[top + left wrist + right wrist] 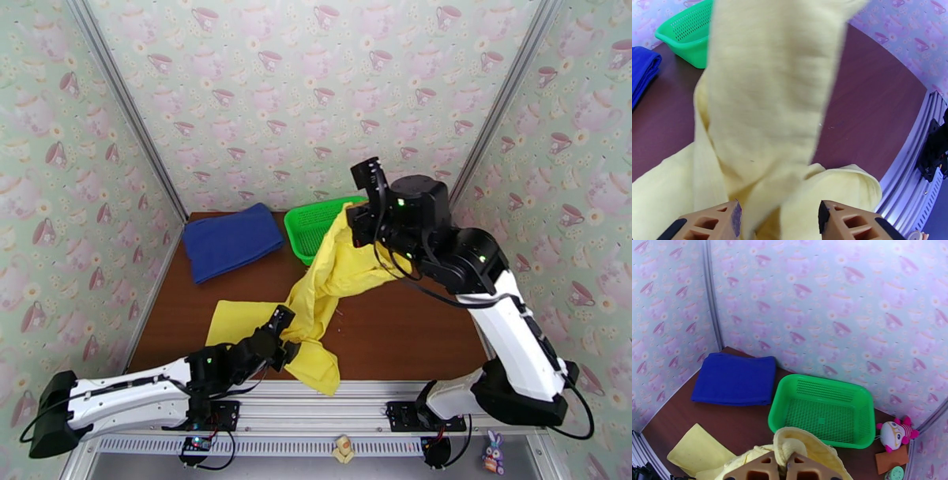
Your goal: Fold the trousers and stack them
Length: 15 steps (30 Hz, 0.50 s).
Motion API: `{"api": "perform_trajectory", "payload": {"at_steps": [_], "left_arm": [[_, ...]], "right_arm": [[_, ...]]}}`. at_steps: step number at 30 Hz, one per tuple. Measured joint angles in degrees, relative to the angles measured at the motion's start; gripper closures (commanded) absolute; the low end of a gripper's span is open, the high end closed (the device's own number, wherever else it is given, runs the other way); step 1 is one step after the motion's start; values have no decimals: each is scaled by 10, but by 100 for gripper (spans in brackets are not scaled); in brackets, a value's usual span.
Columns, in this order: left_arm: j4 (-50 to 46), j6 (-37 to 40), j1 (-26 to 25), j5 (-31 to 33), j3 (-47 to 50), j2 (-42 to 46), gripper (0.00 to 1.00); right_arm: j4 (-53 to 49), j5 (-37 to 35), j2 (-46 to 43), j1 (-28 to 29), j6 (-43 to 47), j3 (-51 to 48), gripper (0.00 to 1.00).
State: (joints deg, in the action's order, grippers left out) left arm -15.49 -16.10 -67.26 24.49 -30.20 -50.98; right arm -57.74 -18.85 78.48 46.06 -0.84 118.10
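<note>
The trousers (332, 276) hang from the right end effector (782, 460) — pinched.

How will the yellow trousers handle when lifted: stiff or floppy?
Probably very floppy: the trousers sag in a twisted band from the right gripper down to the table. Likely light, since one small pinch carries the raised end. The bunched lower part near the left gripper may drag along.

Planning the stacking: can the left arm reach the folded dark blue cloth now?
Probably, once freed: the left gripper, open, straddles bright yellow cloth trousers; bare table lies toward the folded dark blue cloth.
</note>
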Motion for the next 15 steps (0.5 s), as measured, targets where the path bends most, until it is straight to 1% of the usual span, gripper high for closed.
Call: {"api": "perform_trajectory", "payload": {"at_steps": [4, 7, 11, 15], "left_arm": [[41, 51, 6, -28, 11, 29, 42], [58, 90, 7, -44, 13, 46, 46], [38, 114, 7, -56, 12, 41, 47], [23, 118, -7, -67, 12, 33, 44]], "right_arm": [[0, -33, -45, 0, 7, -33, 100], [0, -57, -51, 0, 12, -36, 100], [-5, -106, -44, 0, 25, -29, 100], [-10, -153, -28, 0, 42, 3, 100]]}}
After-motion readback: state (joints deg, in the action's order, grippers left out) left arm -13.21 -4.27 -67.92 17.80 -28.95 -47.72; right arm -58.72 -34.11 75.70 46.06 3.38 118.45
